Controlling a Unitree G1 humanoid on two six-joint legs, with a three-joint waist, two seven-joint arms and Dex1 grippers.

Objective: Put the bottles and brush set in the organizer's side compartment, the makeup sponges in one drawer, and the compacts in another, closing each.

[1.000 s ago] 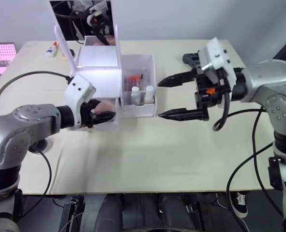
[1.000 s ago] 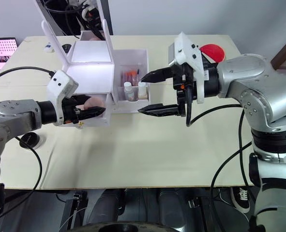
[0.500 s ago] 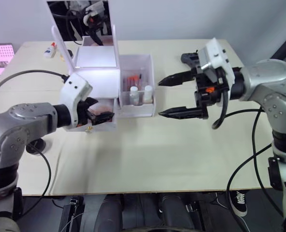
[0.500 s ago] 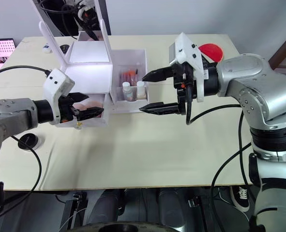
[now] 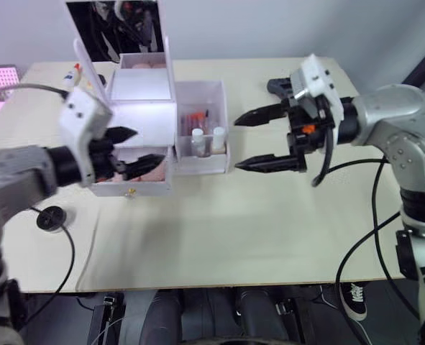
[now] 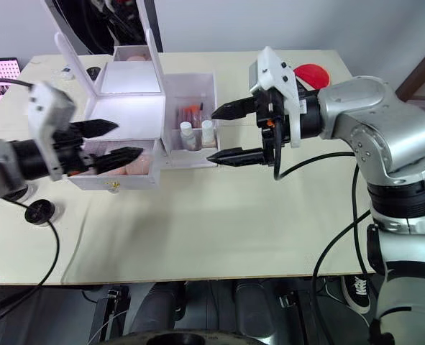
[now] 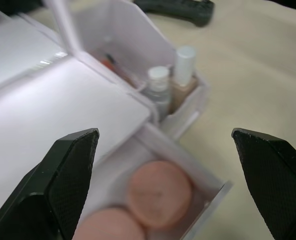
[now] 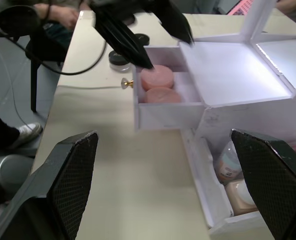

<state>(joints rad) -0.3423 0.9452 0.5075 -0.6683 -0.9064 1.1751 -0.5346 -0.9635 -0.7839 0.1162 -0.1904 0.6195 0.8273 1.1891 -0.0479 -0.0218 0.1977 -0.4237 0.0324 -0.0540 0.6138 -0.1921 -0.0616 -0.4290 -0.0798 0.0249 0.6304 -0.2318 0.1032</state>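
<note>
No brand, label or writing can be read on anything here; the bottles' faces are too small to make out.

The white organizer stands near the far left part of the counter, its mirrored lid raised. The two white-capped bottles and what looks like the red-handled brush set stand upright in the side compartment on the organizer's right. The lower drawer is pulled out toward the near edge, with two pink makeup sponges lying side by side in it and its small gold knob facing the near edge. A red round item, possibly a compact, lies near the far right corner behind the right arm.

The left gripper has its jaws spread wide and empty, one finger over the organizer's top and the other just above the open drawer. Half a second ago its jaws were still fairly wide open down inside the drawer at the sponges; the arm has since drawn back toward the left edge and lifted, and the sponges are left in the drawer. The drawer stays open.

The right gripper hangs above the counter just right of the side compartment, jaws wide open and empty, much as it was before, only a touch farther from the organizer.
</note>
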